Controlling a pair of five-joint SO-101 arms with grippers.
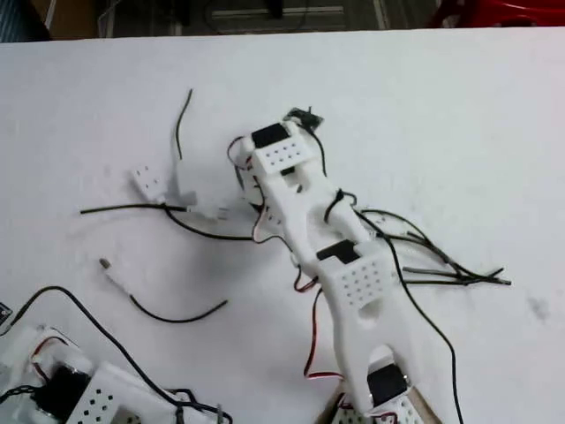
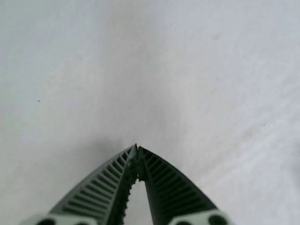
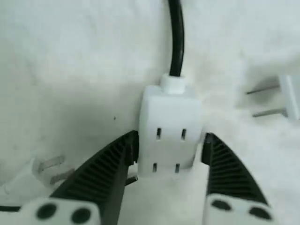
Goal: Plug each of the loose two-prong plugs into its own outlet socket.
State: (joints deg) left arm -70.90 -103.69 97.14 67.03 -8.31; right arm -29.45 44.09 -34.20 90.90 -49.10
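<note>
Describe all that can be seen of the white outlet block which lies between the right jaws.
The outlet block is a white box, plastic by its look. Its upper face shows two pairs of narrow slots, all empty. A black cord leaves a short collar at its far end. It lies flat on the white table, and the right gripper has its jaws against both sides.

The right arm (image 1: 353, 283) stretches from the lower centre of the frame up toward the middle, its pincer (image 3: 169, 140) pressed against both sides of a socket block (image 3: 171, 112). The left arm (image 1: 97, 397) sits folded at the lower left, its pincer (image 2: 137, 151) closed tip to tip.
</note>
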